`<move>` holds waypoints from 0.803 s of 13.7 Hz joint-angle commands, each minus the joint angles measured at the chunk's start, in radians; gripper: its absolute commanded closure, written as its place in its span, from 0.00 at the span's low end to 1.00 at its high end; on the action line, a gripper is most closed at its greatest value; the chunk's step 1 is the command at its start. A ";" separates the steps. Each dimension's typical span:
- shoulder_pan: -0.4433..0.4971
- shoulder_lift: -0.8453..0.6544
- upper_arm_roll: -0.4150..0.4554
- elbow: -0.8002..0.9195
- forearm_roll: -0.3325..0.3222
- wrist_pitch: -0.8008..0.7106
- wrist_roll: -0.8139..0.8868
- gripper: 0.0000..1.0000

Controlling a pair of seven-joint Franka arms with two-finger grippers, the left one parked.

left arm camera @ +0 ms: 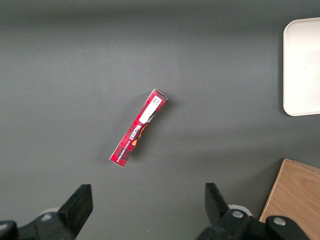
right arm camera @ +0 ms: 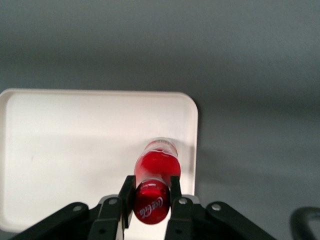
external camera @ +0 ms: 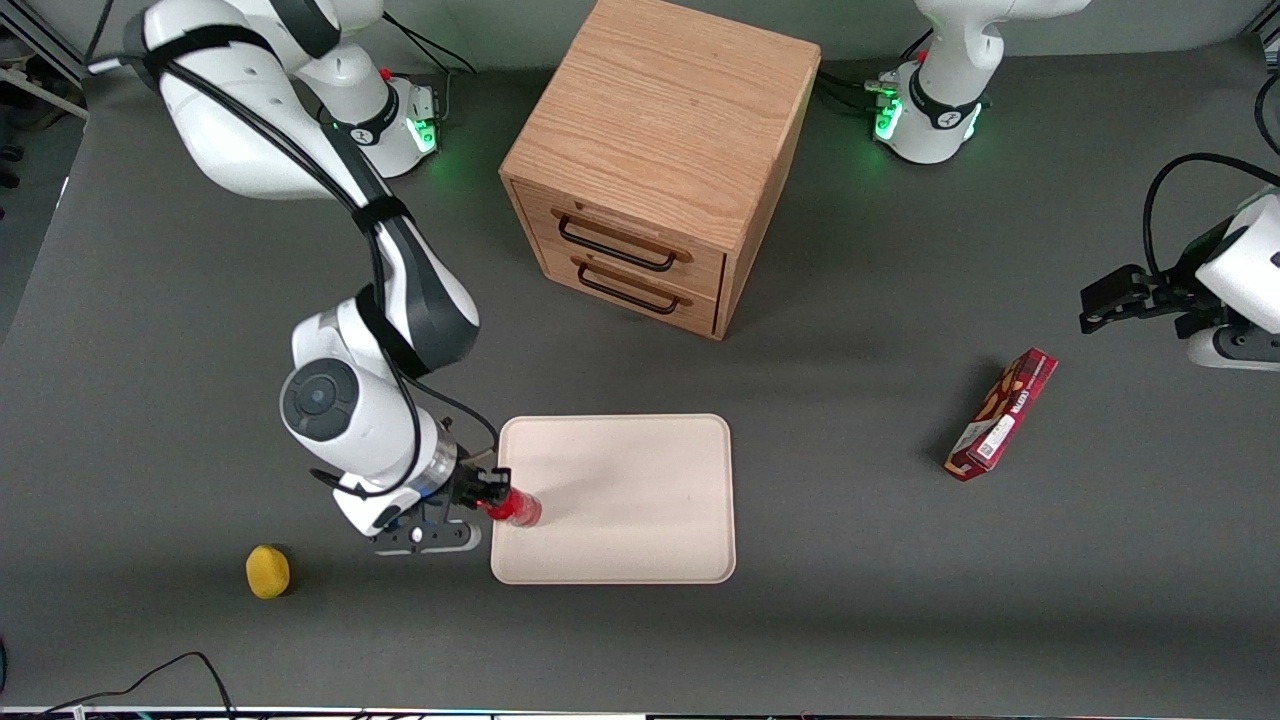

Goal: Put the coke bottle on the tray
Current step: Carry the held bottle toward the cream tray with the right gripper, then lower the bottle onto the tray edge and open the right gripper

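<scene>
— One bottle [right arm camera: 152, 192] is pinched at the neck between the pincer's [right arm camera: 152, 192] closed fingers, held in the air over the tray's [external camera: 640, 560] rim.

— Placing step, then?

— I'd judge so; next it needs lowering, releasing and a straight lift away.

— Around it?

— Grey table [external camera: 850, 620]; lemon [external camera: 267, 571] near the pincer, drawers [external camera: 650, 170] farther off, snack box [external camera: 1002, 414] toward the parked arm's end.

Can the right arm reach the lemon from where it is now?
Probably yes, but not yet: the gripper is shut on the coke bottle over the tray. The lemon lies close by with nothing between, once the jaws are free.
</scene>
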 commanded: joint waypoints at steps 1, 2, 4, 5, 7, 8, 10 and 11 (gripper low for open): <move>0.052 0.064 -0.041 0.084 -0.021 0.047 0.054 1.00; 0.053 0.065 -0.041 0.083 -0.021 0.048 0.055 1.00; 0.051 0.065 -0.043 0.083 -0.023 0.048 0.054 1.00; 0.048 0.064 -0.043 0.081 -0.024 0.047 0.054 1.00; 0.045 0.056 -0.045 0.081 -0.024 0.035 0.054 1.00; 0.042 0.053 -0.046 0.081 -0.033 0.026 0.052 1.00; 0.039 0.056 -0.051 0.080 -0.042 0.016 0.055 1.00; 0.042 0.059 -0.051 0.078 -0.041 0.016 0.057 1.00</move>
